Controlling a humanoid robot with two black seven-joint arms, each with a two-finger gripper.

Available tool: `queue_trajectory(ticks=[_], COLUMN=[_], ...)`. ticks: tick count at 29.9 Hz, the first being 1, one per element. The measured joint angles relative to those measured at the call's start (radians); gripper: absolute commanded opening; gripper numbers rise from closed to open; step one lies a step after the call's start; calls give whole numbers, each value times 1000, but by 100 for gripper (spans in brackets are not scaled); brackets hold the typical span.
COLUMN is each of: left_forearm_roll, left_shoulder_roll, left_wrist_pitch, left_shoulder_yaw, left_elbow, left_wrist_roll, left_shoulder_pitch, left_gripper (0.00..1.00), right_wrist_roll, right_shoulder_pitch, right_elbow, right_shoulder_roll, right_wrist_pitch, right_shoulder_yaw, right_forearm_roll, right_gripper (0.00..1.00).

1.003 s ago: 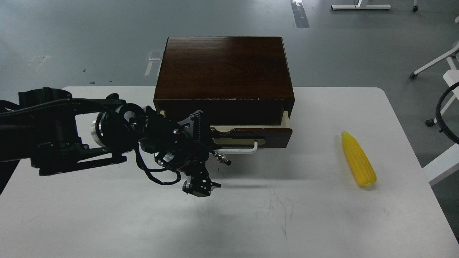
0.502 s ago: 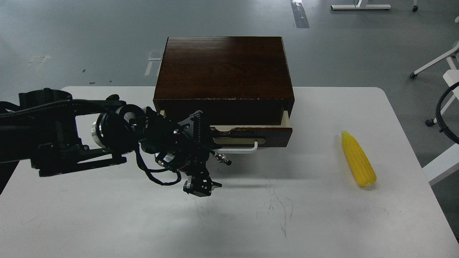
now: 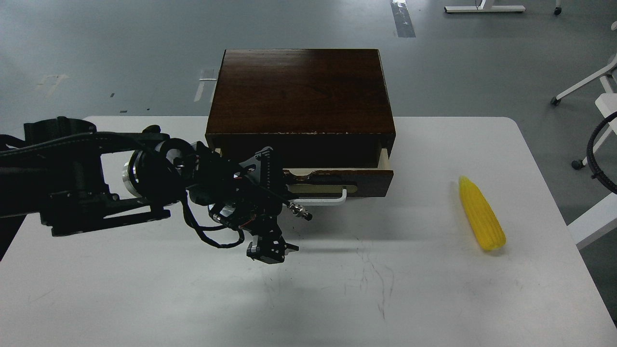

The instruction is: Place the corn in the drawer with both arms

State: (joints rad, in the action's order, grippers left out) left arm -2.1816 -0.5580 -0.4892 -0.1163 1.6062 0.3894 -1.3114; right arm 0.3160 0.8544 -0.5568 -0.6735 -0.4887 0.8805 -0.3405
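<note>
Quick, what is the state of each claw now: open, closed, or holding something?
Left claw: at the drawer handle, but too dark to tell if open or closed.
Right claw: not in view.

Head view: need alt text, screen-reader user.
A black left arm reaches in front of a dark wooden cabinet whose drawer is pulled slightly open, its white handle partly hidden by the arm. A yellow corn lies untouched on the white table, right of the cabinet.

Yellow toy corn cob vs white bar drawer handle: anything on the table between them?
Nothing: in the head view only bare white table lies between the yellow toy corn cob and the white bar handle.
</note>
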Motion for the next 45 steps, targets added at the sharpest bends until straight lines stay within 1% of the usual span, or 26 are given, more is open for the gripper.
queue_trajectory(ticks=[14,16,18,20,22,25,27,30,32,41,45], left_forearm_roll=[0,0,0,0,0,0,-1,-1,-1,1,0], left_shoulder_roll=[1,2,3,3,3,3,2,2,2,3,3], left_wrist_pitch=[1,1,1,1,1,1,1,1,1,1,1], left_shoulder_yaw=[4,4,4,4,4,4,4,4,3,7,15], left_elbow=[-2,-2,-3,-3,-3,-5,-6,-6,-6,-17,-19], left_wrist_roll=[-1,-1,-1,-1,0,1,1,1,1,-1,-4], left_shoulder_pitch=[-10,-11,-12,-13,-13,-13,-14,-14,-13,-23,-29], left_gripper=[96,84,63,54,54,57,67,79,85,94,96], right_wrist_roll=[0,0,0,0,0,0,0,0,0,0,0], right_shoulder_pitch=[1,2,2,2,2,2,2,2,1,0,0], right_elbow=[0,0,0,0,0,0,0,0,0,12,14], right_shoulder_roll=[0,0,0,0,0,0,0,0,0,0,0], right_wrist_pitch=[0,0,0,0,0,0,0,0,0,0,0], right_shoulder_yaw=[0,0,0,0,0,0,0,0,0,0,0], right_forearm_roll=[0,0,0,0,0,0,0,0,0,0,0], right_gripper=[100,100,100,100,100,100,100,100,100,100,100])
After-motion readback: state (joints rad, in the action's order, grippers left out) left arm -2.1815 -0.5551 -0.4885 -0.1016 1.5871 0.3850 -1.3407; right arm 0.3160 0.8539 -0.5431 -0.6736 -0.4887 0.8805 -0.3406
